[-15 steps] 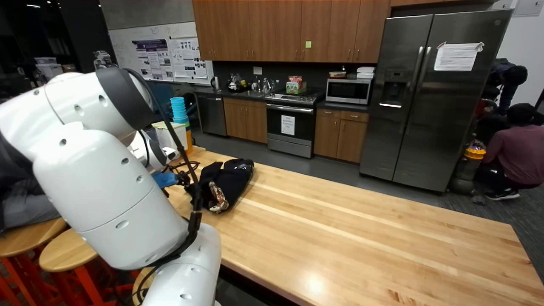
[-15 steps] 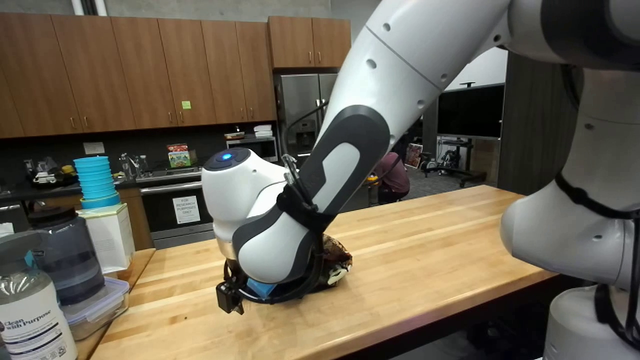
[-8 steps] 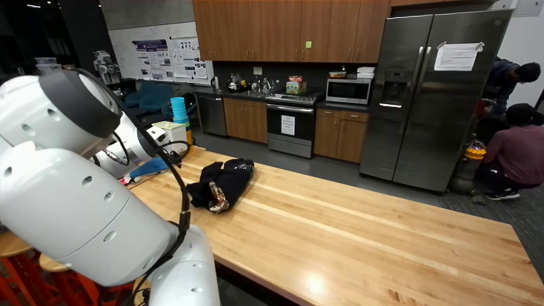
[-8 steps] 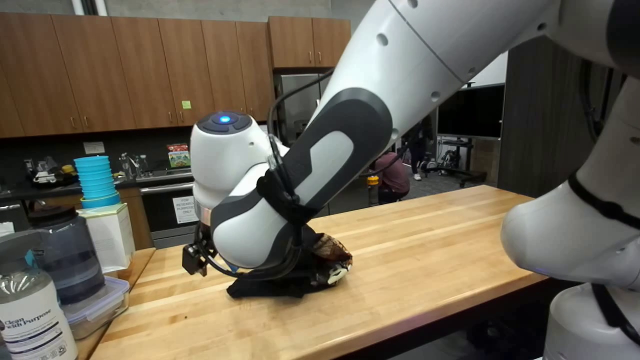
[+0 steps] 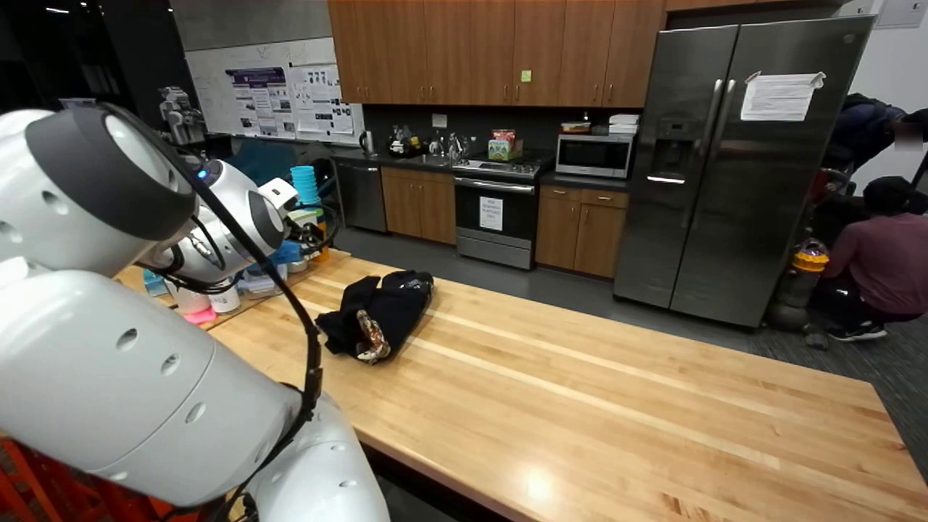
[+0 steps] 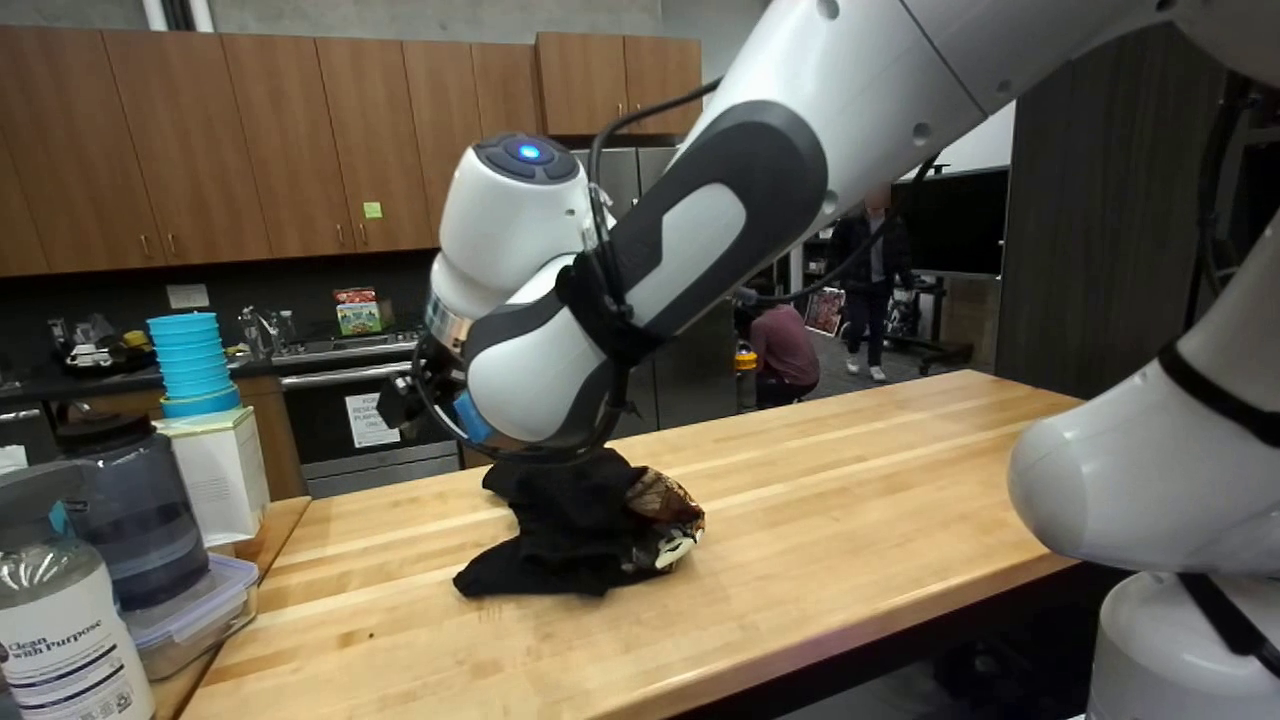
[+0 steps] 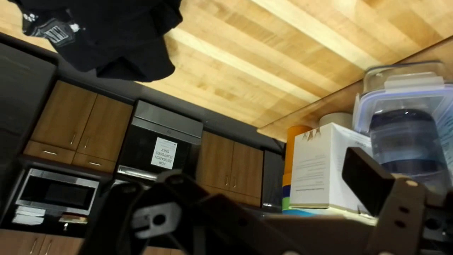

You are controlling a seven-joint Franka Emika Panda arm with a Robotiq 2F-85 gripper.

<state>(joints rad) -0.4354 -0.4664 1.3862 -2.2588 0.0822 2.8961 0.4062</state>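
Observation:
A crumpled black garment (image 5: 388,312) with a patterned brown, red and white patch lies on the wooden table in both exterior views. Seen by the wrist camera, whose picture is upside down, the black cloth (image 7: 116,35) fills the upper left and carries a grey-white emblem (image 7: 56,33). My gripper (image 7: 267,177) stands open, its jaws wide apart and nothing between them. One dark finger pad (image 7: 366,180) shows at the right of that view; the opposite finger is dark and blurred. In an exterior view the wrist hangs above the table behind the garment (image 6: 580,525), apart from it, with the fingertips hidden.
At the table's end stand a white box (image 6: 215,470) under stacked blue cups (image 6: 190,360), a dark water jug (image 6: 140,510), a lidded plastic container (image 6: 200,610) and a labelled bottle (image 6: 70,620). Beyond are a stove (image 5: 495,217) and a refrigerator (image 5: 739,174), with people near it.
The arm has risen from low beside the garment, and the gripper has moved up and away from it. The garment lies in the same place. A person in the background has shifted.

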